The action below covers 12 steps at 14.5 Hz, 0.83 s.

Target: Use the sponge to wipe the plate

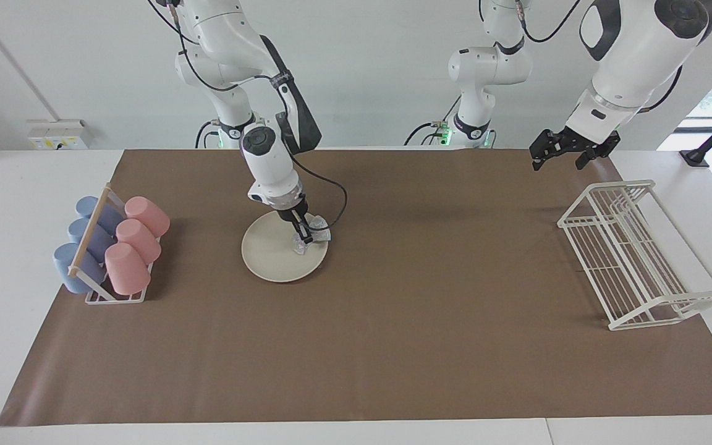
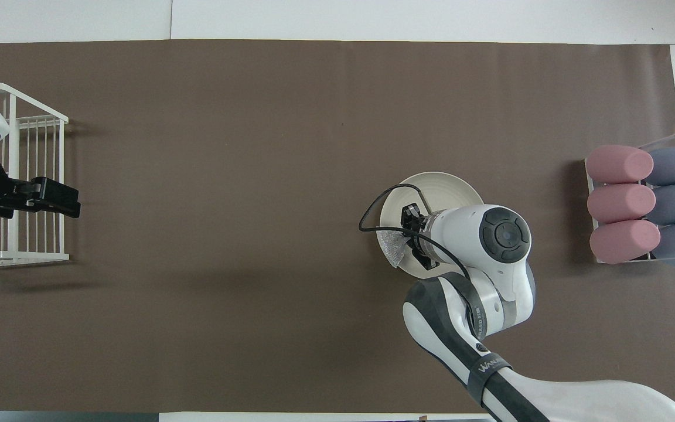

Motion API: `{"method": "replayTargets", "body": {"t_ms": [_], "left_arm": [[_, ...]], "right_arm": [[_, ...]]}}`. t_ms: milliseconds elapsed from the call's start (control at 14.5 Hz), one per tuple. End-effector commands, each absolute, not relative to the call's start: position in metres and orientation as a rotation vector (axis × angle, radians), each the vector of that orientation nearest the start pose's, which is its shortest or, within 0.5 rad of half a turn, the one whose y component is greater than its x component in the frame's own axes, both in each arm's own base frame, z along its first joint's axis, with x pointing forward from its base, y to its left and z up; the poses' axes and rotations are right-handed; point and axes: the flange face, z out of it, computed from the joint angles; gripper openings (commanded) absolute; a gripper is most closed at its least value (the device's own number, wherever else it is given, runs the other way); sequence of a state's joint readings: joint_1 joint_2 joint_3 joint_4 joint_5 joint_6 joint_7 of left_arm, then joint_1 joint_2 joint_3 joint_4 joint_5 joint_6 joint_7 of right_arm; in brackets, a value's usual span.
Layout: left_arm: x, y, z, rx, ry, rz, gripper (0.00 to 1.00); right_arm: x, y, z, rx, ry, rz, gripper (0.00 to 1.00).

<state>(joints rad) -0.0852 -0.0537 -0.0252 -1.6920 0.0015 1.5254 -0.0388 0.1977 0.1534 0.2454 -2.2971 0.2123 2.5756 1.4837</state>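
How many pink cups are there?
3, lying side by side in the cup rack at the right arm's end: pink cups, beside the blue cups.

plate (image 1: pixel 272 256): round, shallow, cream-white, raised rim; lies flat on the brown mat, right under the right gripper (image 1: pixel 304 238), most of its bare surface toward the right arm's end of the table from that gripper.
sponge (image 1: pixel 316 226): small, crinkled, shiny silvery-white pad; pinched in the right gripper's closed fingertips, pressed down at the plate's rim on the side toward the left arm's end.
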Motion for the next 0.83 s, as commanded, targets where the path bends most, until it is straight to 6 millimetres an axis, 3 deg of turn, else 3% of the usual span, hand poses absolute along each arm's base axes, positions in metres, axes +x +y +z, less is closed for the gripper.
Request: {"method": "replayTargets", "body": {"t_ms": [0,138,414,759], "left_arm": [[0.517,-0.055,0.589,-3.142,0.09,0.124,1.0],[0.513,-0.057,0.583,-3.158,0.093,0.119,1.0],[0.515,-0.056,0.58,-3.404,-0.027,0.132,1.0],[0.49,-0.084,0.557,-3.708,-0.189,0.122,1.0]], "right_arm": [[0.491,0.256,0.31,-2.367,1.736,0.131,0.0],[0.495,0.263,0.34,-2.385,1.743,0.17,0.0],[0.505,0.278,0.407,-2.437,1.757,0.267,0.0],[0.514,0.298,0.472,-2.406,1.797,0.267,0.0]]}}
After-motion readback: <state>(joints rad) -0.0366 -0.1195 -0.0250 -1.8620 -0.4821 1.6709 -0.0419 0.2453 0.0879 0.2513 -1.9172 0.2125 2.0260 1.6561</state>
